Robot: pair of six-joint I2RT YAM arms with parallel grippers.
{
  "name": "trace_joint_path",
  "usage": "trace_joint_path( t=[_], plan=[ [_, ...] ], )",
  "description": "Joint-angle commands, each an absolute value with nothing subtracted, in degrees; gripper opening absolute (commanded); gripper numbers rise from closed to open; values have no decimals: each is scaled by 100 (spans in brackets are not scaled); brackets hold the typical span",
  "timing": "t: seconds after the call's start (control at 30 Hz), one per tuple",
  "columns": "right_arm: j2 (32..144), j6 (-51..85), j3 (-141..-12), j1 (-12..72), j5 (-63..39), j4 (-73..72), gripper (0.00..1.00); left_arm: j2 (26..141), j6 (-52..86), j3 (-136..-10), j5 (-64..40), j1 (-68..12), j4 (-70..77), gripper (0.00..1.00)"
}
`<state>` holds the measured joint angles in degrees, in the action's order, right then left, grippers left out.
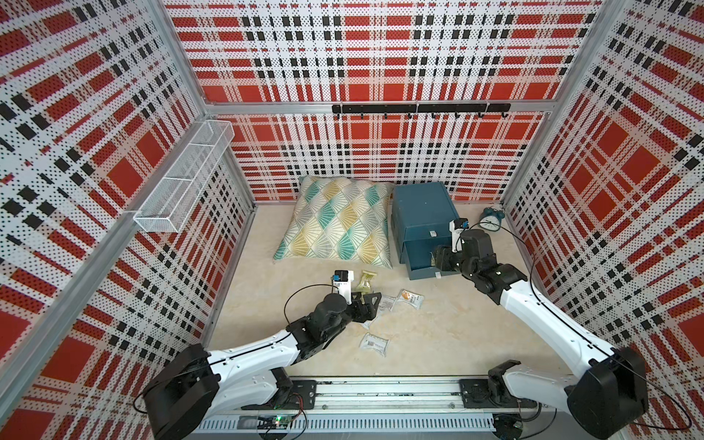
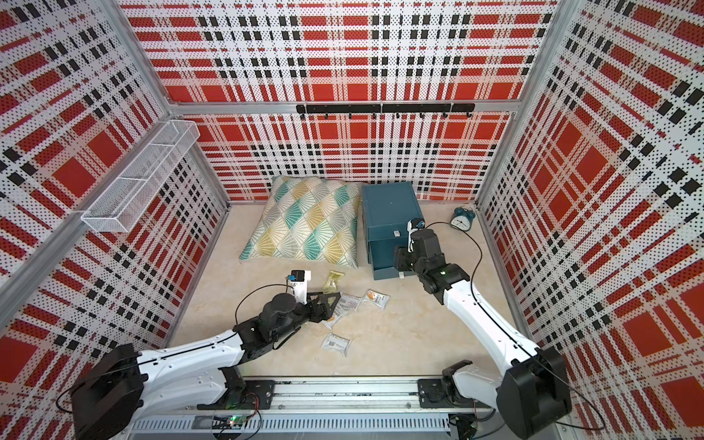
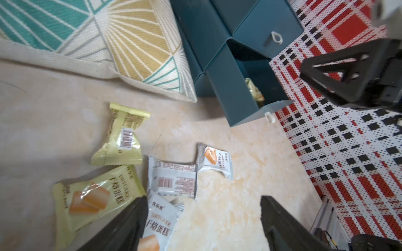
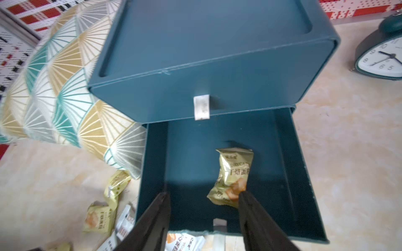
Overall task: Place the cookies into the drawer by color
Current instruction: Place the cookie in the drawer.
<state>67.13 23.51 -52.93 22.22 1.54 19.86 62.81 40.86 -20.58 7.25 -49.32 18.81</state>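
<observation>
While right end effector (image 4: 203, 194) gapes, yellow cookie (image 4: 232, 173) lies in drawer (image 4: 152, 169) beneath.

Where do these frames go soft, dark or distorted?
In both top views, sharp, but the wide lens bows the plaid walls. Left wrist view: print on the white packet is legible; the close left tool is blurred. Right wrist view: softer overall, the open drawer is shadowed inside, the right tool blurred.

The right pincer (image 4: 204, 195) hangs, jaws apart, over the pulled-out lower compartment of the drawer (image 4: 217, 71). One yellow cookie (image 4: 233, 173) lies inside it, well below the fingertips. More cookies (image 4: 97, 219) lie on the desk (image 4: 348, 152) beside the drawer.
</observation>
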Motion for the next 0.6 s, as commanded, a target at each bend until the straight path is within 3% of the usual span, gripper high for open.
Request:
trace_joint_path(
  t=[0.0, 0.27, 0.57],
  plan=[
    [6240, 2387, -5102, 2239, -697, 1902, 64, 6399, 4023, -2345, 560, -4809, 1272, 83],
    [5313, 2633, -4406, 2970, -1096, 1908, 76, 6906, 3751, -2889, 834, -4672, 440, 68],
    [4672, 3035, -3410, 3730, -1050, 1507, 75, 7815, 3384, -3695, 1404, -4632, -178, 66]
  ],
)
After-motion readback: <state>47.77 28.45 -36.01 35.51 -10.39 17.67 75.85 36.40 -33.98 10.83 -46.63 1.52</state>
